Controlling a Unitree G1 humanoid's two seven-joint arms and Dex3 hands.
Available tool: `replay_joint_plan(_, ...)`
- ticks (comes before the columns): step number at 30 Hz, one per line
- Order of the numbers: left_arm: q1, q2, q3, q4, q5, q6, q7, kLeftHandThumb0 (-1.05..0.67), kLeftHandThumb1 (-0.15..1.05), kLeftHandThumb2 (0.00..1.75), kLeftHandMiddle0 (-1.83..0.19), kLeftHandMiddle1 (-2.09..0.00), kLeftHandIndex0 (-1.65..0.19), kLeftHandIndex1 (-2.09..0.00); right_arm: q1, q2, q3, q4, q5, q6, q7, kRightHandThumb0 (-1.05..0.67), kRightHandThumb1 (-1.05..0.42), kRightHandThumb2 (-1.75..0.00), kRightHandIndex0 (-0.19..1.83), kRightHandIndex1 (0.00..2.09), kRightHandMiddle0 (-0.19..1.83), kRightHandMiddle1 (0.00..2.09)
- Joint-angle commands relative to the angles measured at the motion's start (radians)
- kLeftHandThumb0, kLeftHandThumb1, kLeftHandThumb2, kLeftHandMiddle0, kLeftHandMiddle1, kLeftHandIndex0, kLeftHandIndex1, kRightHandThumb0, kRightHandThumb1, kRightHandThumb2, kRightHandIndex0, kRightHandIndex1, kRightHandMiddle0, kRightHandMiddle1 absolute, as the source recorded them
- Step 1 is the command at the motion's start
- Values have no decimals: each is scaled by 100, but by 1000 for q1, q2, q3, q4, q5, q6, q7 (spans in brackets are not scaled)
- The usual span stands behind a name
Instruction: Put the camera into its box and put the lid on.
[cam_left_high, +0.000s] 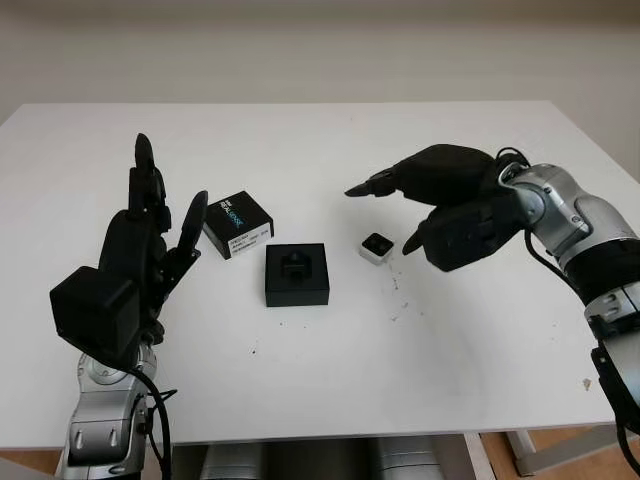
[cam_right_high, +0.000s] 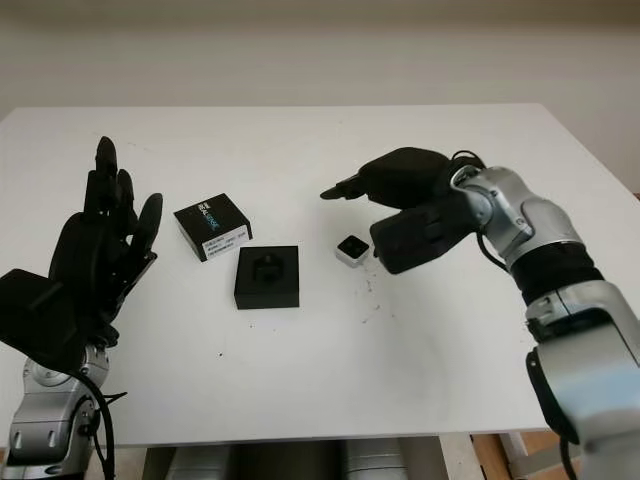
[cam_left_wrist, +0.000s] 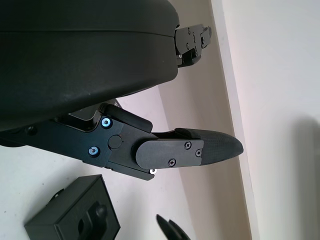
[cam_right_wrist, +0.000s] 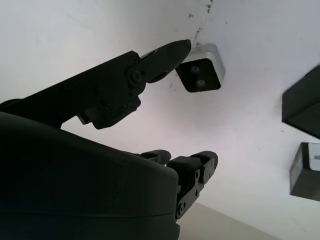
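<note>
Left hand (cam_left_high: 150, 235) raised at lower left, released, idle. Right hand (cam_left_high: 440, 205) released, poised over camera (cam_left_high: 376, 247) at centre, right of box (cam_left_high: 297, 273). Should pinch both sides squarely, then lift straight.

Evenly, softly lit from overhead; faint shadows under the small black open box (cam_left_high: 297, 274) on the matte white table (cam_left_high: 330, 370); no glare.

White table (cam_left_high: 330, 400) with a few dark specks, plain pale wall (cam_left_high: 320, 45) behind, wooden floor (cam_left_high: 560, 455) at lower right
</note>
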Motion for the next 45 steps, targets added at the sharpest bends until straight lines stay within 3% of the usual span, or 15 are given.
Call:
replay_joint_plan(1,-1,12,2,-17,0,2,-4,-63,105,44,19,0,19,0,-5,-4,13,32,-17,-25,-49,-34,-79,-5,39,12,43,10)
replay_joint_plan(11,-2,18,0,-17,6,7,-4,-65,105,43,19,-1,19,0,-6,-3,106,134,-164,-98,-370,-43,-79,-6,53,13,55,11)
replay_joint_plan(17,-1,20,0,-16,8,4,-4,-65,105,43,19,-1,19,0,-20,13,142,220,-190,-110,-469,-45,-81,-6,56,14,59,11)
replay_joint_plan(45,15,17,-9,-18,23,-10,-2,-68,105,43,19,0,19,0,-26,123,145,381,-104,-19,-484,-39,-86,-6,60,22,64,14)
